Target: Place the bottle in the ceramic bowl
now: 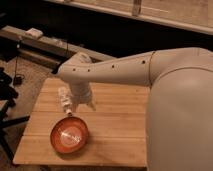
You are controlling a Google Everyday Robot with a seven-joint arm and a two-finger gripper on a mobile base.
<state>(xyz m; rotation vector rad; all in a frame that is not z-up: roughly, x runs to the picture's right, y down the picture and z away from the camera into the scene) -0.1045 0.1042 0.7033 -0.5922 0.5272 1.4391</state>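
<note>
The ceramic bowl [69,134] is round, glossy orange-red with a lighter centre, and sits on the wooden table [115,125] near its front left. The bottle [64,100] is small, pale and whitish, and stands upright just behind the bowl's far rim. My gripper [80,106] hangs from the pale arm [115,70], which reaches in from the right. The gripper is seen just right of the bottle, and well above the table. I cannot tell whether the bottle rests on the table or is held.
The robot's large pale body [180,115] fills the right side and hides the table's right end. A dark low ledge [45,47] with a small white object [34,33] runs behind the table. Dark chair parts [6,100] stand at the left.
</note>
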